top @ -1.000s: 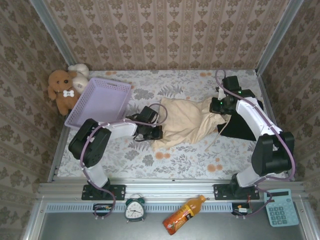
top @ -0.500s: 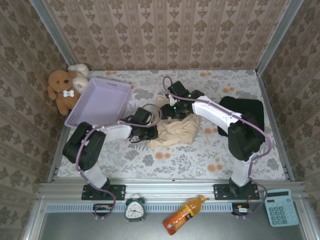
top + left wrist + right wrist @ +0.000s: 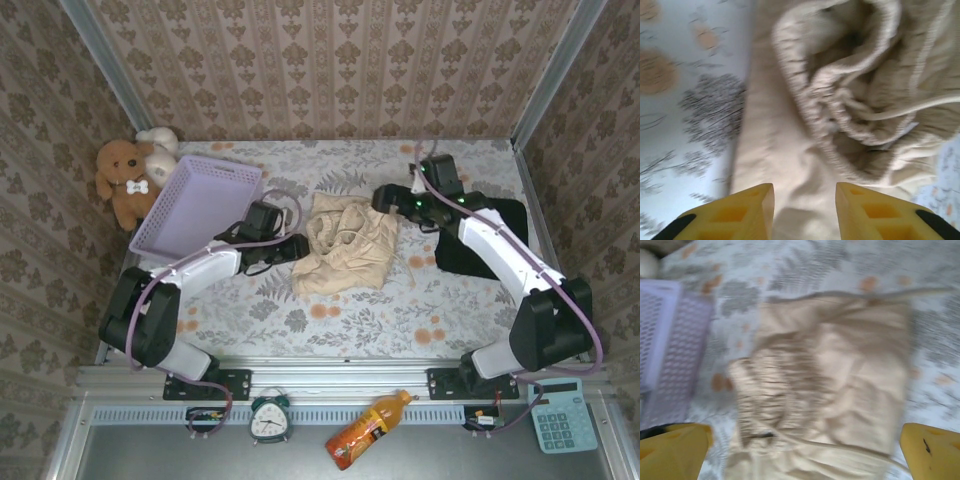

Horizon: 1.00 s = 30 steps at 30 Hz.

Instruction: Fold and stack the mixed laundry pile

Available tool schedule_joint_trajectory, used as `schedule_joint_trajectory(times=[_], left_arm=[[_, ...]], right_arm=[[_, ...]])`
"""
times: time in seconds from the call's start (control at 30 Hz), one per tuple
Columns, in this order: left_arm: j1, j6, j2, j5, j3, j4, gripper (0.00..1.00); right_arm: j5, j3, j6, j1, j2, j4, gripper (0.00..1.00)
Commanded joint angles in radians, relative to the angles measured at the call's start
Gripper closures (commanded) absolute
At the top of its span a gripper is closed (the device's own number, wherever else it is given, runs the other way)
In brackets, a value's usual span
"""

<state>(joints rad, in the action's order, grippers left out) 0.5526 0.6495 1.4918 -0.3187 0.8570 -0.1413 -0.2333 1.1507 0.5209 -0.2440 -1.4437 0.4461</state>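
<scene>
Left gripper and right gripper are both spread; I would pinch the cream garment just ahead, then smooth it

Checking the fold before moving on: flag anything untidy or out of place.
The cream garment is folded unevenly: its gathered waistband is bunched on top, and a drawstring lies loose across it. The black garment lies apart, unstacked.

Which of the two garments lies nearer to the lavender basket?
The cream-beige garment, bunched up mid-table; the black garment lies much farther away, at the far right.
</scene>
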Motion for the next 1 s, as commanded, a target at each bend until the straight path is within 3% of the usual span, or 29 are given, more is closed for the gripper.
schedule_joint_trajectory(times=[0.0, 0.1, 0.13, 0.33, 0.7, 0.77, 0.87, 0.97], left_arm=[[0.077, 0.008, 0.012, -0.025, 0.087, 0.068, 0.53], [0.158, -0.066, 0.082, 0.029, 0.172, 0.058, 0.53], [0.181, -0.1, 0.113, 0.052, 0.204, 0.038, 0.53], [0.249, -0.285, 0.271, 0.196, 0.329, -0.047, 0.49], [0.266, -0.433, 0.44, 0.256, 0.532, -0.135, 0.49], [0.267, -0.448, 0.448, 0.242, 0.558, -0.145, 0.59], [0.263, -0.427, 0.438, 0.164, 0.583, -0.178, 0.96], [0.245, -0.367, 0.371, 0.139, 0.55, -0.206, 1.0]], right_arm=[[0.025, -0.103, -0.008, 0.034, 0.026, -0.056, 0.08], [0.001, -0.143, -0.004, 0.046, 0.012, -0.089, 0.3], [-0.008, -0.148, -0.003, 0.05, -0.002, -0.091, 0.33], [-0.067, -0.155, -0.003, 0.069, -0.049, -0.098, 0.35], [-0.112, -0.177, -0.004, 0.098, -0.057, -0.116, 0.35], [-0.116, -0.181, -0.004, 0.1, -0.061, -0.118, 0.35], [-0.116, -0.183, -0.005, 0.107, -0.067, -0.114, 0.35], [-0.115, -0.189, -0.005, 0.112, -0.073, -0.117, 0.35]])
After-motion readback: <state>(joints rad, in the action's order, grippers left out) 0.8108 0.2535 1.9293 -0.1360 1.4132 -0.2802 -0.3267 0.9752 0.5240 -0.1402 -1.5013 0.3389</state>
